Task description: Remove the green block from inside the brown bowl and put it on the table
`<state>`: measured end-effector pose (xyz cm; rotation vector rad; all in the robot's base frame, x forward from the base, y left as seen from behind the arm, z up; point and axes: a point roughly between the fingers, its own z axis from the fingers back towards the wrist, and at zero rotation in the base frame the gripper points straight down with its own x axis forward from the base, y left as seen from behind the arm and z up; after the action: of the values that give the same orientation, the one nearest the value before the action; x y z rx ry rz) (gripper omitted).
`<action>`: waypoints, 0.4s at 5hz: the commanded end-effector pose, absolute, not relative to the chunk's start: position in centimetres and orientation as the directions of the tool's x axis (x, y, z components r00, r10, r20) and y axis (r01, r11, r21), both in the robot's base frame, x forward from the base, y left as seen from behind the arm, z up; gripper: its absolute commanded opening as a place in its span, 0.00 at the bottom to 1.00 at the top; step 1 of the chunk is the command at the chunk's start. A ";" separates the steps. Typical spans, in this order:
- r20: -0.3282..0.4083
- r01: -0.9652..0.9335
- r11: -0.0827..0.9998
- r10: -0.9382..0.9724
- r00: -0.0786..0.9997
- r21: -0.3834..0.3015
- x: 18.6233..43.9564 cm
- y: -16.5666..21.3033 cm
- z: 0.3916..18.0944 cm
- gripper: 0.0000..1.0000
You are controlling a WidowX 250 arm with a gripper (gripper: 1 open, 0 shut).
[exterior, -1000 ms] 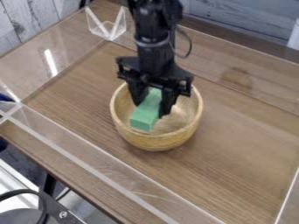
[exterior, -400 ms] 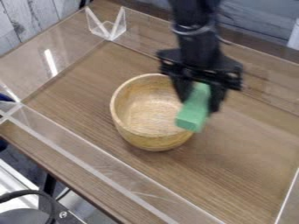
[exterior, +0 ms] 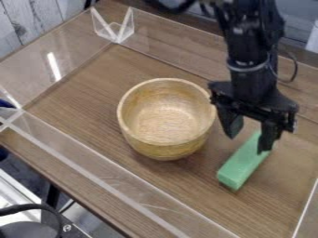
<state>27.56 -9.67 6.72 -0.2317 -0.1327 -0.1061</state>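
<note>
Green block (exterior: 245, 161) now lies on table (exterior: 118, 191), outside bowl (exterior: 165, 112); gripper (exterior: 247, 138) released, placement apparently complete.

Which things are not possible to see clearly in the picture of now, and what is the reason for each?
- Camera view: the table continues past the picture's edges, so its full outline is cut off.
- Camera view: the arm's upper part is cut off by the top edge.
- Camera view: the outer wall of the brown bowl on its far side is hidden behind its rim.
- Camera view: the underside of the green block is hidden by the block itself.
</note>
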 end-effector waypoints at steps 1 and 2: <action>0.208 0.171 0.968 -0.133 0.969 -0.181 28.4 -10.3 7.0 1.00; 0.207 0.189 0.972 -0.158 0.966 -0.138 28.4 -10.5 5.6 1.00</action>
<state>27.69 -10.27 4.55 -0.1514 -0.1541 -0.1715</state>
